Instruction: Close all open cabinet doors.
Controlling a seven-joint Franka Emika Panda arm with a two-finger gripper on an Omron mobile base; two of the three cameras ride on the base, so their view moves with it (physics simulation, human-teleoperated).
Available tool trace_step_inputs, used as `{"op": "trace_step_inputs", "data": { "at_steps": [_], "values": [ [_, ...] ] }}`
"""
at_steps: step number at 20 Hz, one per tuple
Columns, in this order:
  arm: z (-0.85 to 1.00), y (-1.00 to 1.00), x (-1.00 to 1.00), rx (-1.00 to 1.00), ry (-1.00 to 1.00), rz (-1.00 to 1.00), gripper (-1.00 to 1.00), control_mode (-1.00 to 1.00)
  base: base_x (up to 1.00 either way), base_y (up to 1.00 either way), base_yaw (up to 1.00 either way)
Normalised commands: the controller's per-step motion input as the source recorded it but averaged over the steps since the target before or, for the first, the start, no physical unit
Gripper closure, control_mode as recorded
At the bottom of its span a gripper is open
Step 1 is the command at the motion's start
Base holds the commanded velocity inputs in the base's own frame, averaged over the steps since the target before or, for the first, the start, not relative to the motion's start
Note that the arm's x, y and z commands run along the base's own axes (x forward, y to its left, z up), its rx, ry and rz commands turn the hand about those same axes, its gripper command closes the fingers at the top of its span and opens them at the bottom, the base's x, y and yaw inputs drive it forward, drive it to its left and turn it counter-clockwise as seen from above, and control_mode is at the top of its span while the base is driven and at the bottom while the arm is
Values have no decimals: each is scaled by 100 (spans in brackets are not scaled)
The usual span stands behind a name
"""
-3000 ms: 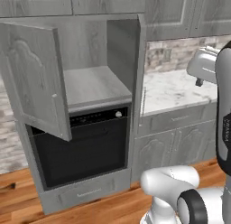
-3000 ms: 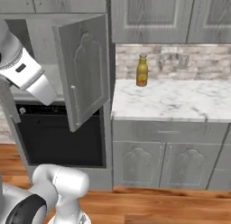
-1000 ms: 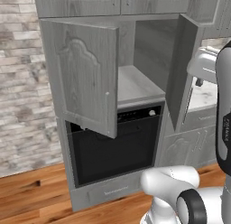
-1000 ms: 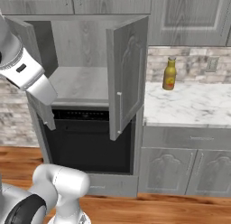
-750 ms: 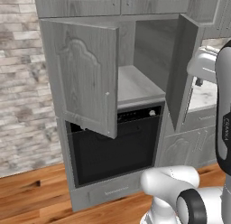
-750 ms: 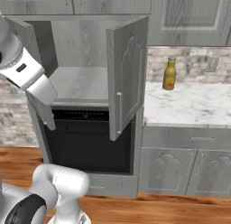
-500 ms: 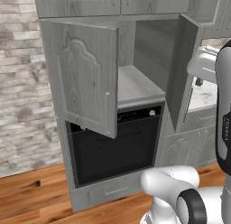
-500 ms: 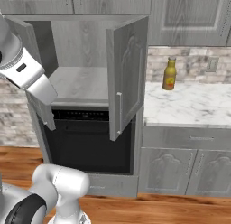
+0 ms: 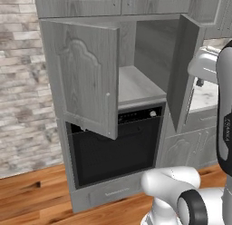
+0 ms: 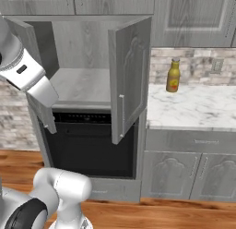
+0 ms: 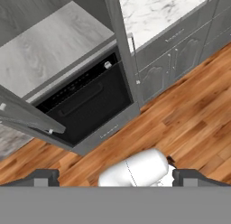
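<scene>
Two grey wood-grain cabinet doors stand open above the black oven (image 9: pixel 115 149). The left door (image 9: pixel 86 79) swings out toward me, and the right door (image 9: pixel 183 74) stands edge-on beside the counter. From the other side, the right door (image 10: pixel 129 80) juts forward, while the left door (image 10: pixel 31 48) is partly hidden by my arm. In the hand view, looking down from high up, I see the right door's edge (image 11: pixel 119 42) and the left door's lower end. My gripper (image 11: pixel 116 177) is open, holding nothing and well short of both doors.
A yellow bottle (image 10: pixel 173 75) stands on the marble counter (image 10: pixel 193 110) to the right. Closed lower cabinets (image 10: pixel 184 175) sit beneath that counter. Wood floor (image 11: pixel 180 119) runs in front of the units. A brick wall (image 9: pixel 22 106) lies to the left.
Since three seconds ago the whole scene has shifted right in both base views, so the base has driven left. Over the last second nothing has moved.
</scene>
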Motion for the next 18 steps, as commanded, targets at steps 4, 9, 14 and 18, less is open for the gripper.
{"op": "trace_step_inputs", "data": {
  "at_steps": [4,9,14,18],
  "values": [
    [0,0,0,0,0,0,-100,100,6,0,0],
    [0,0,0,0,0,0,-100,100,0,0,0],
    [0,0,0,0,0,0,-100,100,0,0,0],
    [0,0,0,0,0,0,-100,-100,0,0,0]
  ]
}}
